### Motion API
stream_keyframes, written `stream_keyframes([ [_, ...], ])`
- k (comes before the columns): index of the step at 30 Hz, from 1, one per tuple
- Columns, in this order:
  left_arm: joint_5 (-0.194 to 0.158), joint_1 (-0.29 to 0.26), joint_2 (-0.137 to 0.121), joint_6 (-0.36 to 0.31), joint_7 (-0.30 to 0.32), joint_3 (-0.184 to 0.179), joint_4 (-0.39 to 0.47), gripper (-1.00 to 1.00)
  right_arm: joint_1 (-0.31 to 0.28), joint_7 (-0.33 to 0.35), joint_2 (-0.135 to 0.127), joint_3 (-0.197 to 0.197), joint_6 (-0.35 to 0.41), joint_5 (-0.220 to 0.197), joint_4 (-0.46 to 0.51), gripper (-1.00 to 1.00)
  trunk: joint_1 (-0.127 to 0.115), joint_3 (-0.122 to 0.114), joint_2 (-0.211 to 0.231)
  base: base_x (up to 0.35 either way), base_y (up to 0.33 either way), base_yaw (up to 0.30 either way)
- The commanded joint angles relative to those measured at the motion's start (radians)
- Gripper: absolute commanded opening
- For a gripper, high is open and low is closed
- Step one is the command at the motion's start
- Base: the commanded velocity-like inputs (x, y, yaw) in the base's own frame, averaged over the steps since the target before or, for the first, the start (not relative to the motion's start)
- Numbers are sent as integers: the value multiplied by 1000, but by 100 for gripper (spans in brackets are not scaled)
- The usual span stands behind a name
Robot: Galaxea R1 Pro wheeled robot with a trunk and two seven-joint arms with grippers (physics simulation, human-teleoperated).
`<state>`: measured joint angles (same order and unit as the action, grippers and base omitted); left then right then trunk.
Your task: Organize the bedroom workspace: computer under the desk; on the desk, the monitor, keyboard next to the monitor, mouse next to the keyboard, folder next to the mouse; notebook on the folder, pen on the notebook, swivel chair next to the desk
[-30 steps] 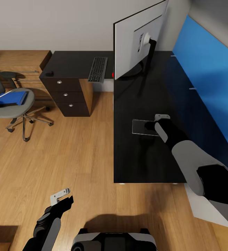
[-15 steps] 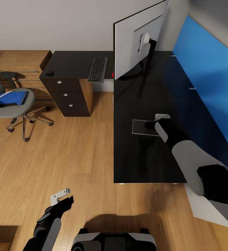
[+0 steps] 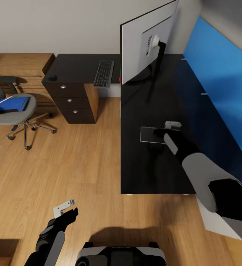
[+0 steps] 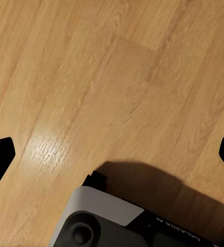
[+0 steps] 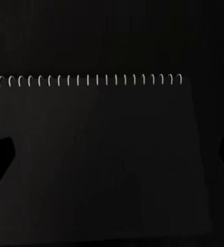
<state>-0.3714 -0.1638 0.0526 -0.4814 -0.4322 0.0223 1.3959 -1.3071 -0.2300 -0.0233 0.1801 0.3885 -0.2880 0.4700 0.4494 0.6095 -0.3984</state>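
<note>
Lying under the right pincer [image 3: 164,130] (spread): notebook [image 5: 96,159].

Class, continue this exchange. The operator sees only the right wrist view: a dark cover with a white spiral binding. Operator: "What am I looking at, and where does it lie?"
Observer: The notebook, flat on the desk.
Operator: Where is the folder?
Observer: The folder lies on the swivel chair seat, away from the desk.
Operator: And the left claw?
Observer: The left claw hangs open over the wood floor, holding nothing.
</note>
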Motion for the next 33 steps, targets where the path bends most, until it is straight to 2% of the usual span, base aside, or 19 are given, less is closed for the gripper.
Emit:
stream_keyframes([
  [1, -11, 0, 0, -2, -7, 1, 2, 100, 6, -9, -2, 8, -22, -9, 10, 100, 1, 1, -2, 0, 0, 0],
  [5, -11, 0, 0, 0, -7, 1, 2, 100, 27, -11, -3, 9, -64, -6, 43, 100, 1, 1, -2, 0, 0, 0],
  [13, -10, 0, 0, 3, -10, 1, 0, 100, 133, -27, -4, 10, -179, -4, 195, 100, 1, 1, -2, 0, 0, 0],
  [14, -10, 0, 1, 4, -11, 1, 0, 100, 193, -40, -4, 10, -214, -4, 276, 100, 1, 1, -2, 41, 0, 0],
  [16, -9, 0, 1, 4, -11, 1, -1, 100, 226, -47, -4, 11, -223, -3, 319, 100, 1, 1, -2, 109, 0, 0],
  [17, -9, 0, 1, 4, -11, 1, -1, 100, 261, -53, -4, 11, -228, -3, 363, 100, 1, 1, -2, 203, 0, 0],
  [25, -10, 0, 0, 4, -12, 1, -2, 100, 397, -64, -4, 12, -235, -3, 518, 100, 1, 1, -2, 272, 0, 0],
  [27, -8, -1, 1, 5, -14, 1, -19, 100, 461, -65, -3, 12, -235, -3, 573, 100, 1, 1, -2, 229, 0, 0],
  [33, -6, 0, 0, 6, -15, 0, -37, 100, 508, -66, -4, 11, -236, -3, 601, 100, 1, 1, -2, 261, 0, 0],
])
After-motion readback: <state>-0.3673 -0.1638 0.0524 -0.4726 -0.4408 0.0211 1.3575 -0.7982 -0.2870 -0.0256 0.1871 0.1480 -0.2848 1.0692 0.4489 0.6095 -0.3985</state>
